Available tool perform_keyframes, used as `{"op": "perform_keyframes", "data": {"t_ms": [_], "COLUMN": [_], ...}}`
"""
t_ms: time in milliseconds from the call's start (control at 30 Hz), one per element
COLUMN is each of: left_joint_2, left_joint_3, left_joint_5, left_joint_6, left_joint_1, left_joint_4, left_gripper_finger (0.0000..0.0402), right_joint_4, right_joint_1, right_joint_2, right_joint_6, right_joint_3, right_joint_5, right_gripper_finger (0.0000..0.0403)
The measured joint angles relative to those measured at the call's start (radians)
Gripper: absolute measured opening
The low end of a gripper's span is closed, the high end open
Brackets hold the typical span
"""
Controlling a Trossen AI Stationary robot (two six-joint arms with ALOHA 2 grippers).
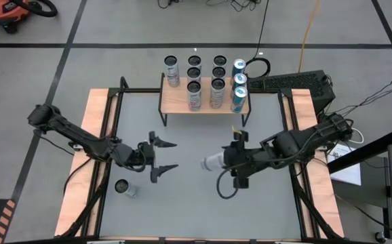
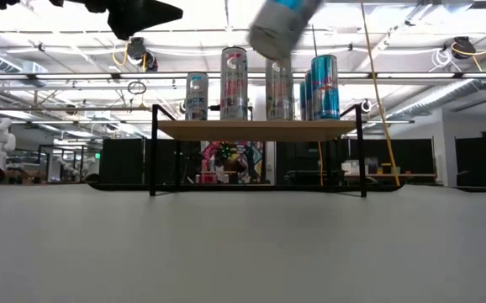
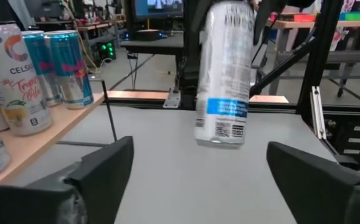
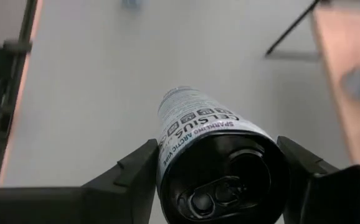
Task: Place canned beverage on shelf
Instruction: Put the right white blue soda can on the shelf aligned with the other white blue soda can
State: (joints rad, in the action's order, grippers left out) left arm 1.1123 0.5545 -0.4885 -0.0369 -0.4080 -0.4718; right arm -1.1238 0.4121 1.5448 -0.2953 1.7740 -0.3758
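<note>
The shelf (image 1: 177, 103) stands at the table's far middle, and several cans (image 1: 216, 85) stand upright on its wood plank (image 2: 260, 129). My right gripper (image 1: 227, 161) hangs over the table's middle, shut on a silver and blue canned beverage (image 1: 213, 162), which the low view shows high up and tilted (image 2: 281, 25). My left gripper (image 1: 167, 156) is open, a little to the left of that can. Its two fingers (image 3: 102, 171) stand wide apart and nothing is between them. My right gripper pinches the can's wall just below its lid end (image 4: 167, 163) between its two fingers (image 4: 136, 171), one on either side. The fingers slant down from the table's right and run along the can. The can is lifted clear of the table, its bottom end (image 3: 218, 138) lowest.
Another can (image 1: 123, 187) stands upright on the table near the left front. Black frame bars and wooden side strips (image 1: 94, 135) border the grey top. Open grey surface lies between the grippers and the shelf's legs (image 2: 153, 151).
</note>
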Motion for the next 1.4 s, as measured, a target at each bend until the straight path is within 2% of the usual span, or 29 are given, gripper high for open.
{"op": "perform_keyframes", "data": {"t_ms": [200,500,700,1000,1100,1233,1400], "left_joint_2": [0.049,0.083,0.129,0.183,0.193,0.193,0.193], "left_joint_3": [0.0,0.016,0.055,0.095,0.102,0.102,0.102], "left_joint_5": [0.0,0.049,0.148,0.151,0.149,0.141,0.138], "left_joint_6": [0.018,0.027,0.028,0.05,0.043,0.043,0.042], "left_joint_1": [0.0,0.02,0.058,0.084,0.093,0.094,0.094], "left_joint_4": [-0.063,-0.098,-0.098,-0.098,-0.093,-0.097,-0.096], "left_gripper_finger": [0.0396,0.0398,0.0398,0.0398,0.0397,0.0378,0.0325], "right_joint_4": [0.146,0.226,0.32,0.433,0.466,0.49,0.504], "right_joint_1": [-0.017,-0.059,-0.096,-0.146,-0.159,-0.165,-0.164], "right_joint_2": [0.0,0.007,0.023,0.059,0.068,0.073,0.074], "right_joint_6": [0.107,0.218,0.295,0.391,0.408,0.416,0.42], "right_joint_3": [0.0,0.0,0.0,0.0,0.0,0.0,0.0], "right_joint_5": [-0.017,-0.012,0.045,0.096,0.142,0.144,0.145], "right_gripper_finger": [0.0201,0.0201,0.0201,0.0201,0.0201,0.0201,0.0201]}}
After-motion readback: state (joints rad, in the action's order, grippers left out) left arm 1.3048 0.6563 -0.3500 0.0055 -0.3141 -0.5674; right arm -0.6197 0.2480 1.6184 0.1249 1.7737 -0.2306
